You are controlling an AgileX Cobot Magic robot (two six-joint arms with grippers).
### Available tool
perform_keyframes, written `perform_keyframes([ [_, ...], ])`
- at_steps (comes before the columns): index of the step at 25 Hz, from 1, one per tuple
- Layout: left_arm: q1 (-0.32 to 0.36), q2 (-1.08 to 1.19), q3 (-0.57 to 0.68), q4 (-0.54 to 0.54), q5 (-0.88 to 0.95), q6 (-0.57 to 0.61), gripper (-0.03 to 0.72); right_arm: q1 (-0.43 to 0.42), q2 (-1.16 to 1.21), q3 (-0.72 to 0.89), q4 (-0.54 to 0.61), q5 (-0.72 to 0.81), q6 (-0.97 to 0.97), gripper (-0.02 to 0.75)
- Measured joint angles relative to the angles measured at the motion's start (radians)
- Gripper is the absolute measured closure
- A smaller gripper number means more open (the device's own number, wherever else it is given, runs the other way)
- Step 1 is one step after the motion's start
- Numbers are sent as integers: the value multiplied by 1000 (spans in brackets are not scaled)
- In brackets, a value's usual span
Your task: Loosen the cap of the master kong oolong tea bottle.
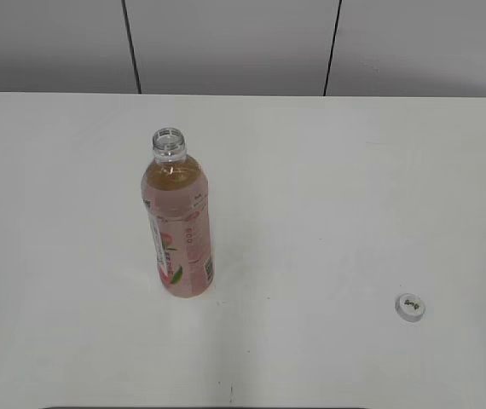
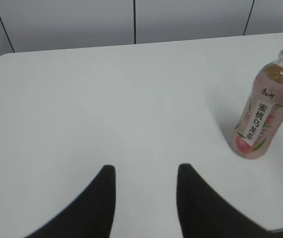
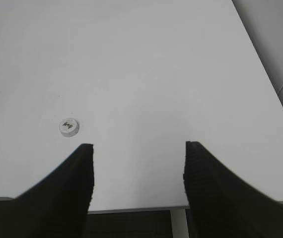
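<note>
— Can you read the label on that bottle (image 1: 178,223) from where you stand?

— On the side the left wrist camera catches, yes: a white strip down the pink wrap with 蜜桃乌龙茶 in dark characters, a small dark logo above it and a peach picture near the base. From the front camera I only get peach pictures, a green leaf and a barcode low on the right; the small print is too fine to read.

— Where does it stand?

— Upright on the white worktop (image 1: 328,213), left of the middle, about halfway between the far edge and the near edge. Its neck is bare and open, with amber tea up to the shoulder.

— And the cap (image 1: 410,306)?

— Lying flat on the worktop, well apart from the bottle, over towards the near right corner. White, round, with a small dark mark on top that I cannot make out.

— Anything in the way between them?

— Only bare worktop. Behind the far edge there is a grey panelled wall (image 1: 234,43) with dark seams.

— The claws?

— Neither shows in the front view. The left claw (image 2: 146,191) hangs over the near edge with its dark fingers apart, empty, the bottle off to its right. The right claw (image 3: 139,171) stands wider open, also empty, over the near edge, with the cap just beyond its left finger (image 3: 77,183). That camera does not show the bottle, and the left one does not show the cap.
</note>
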Motion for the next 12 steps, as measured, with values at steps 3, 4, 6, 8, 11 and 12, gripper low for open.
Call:
perform_keyframes([
  [3, 0, 0, 0, -1, 1, 0, 442, 0, 0, 0, -1, 0, 0, 309],
  [4, 0, 0, 0, -1, 1, 0, 443, 0, 0, 0, -1, 0, 0, 311],
  [6, 0, 0, 0, -1, 1, 0, 443, 0, -1, 0, -2, 0, 0, 311],
  [8, 0, 0, 0, -2, 0, 1, 443, 0, -1, 0, -2, 0, 0, 311],
  [11, 0, 0, 0, -5, 0, 3, 443, 0, -1, 0, -2, 0, 0, 313],
  [12, 0, 0, 0, -6, 0, 3, 443, 0, -1, 0, -2, 0, 0, 313],
])
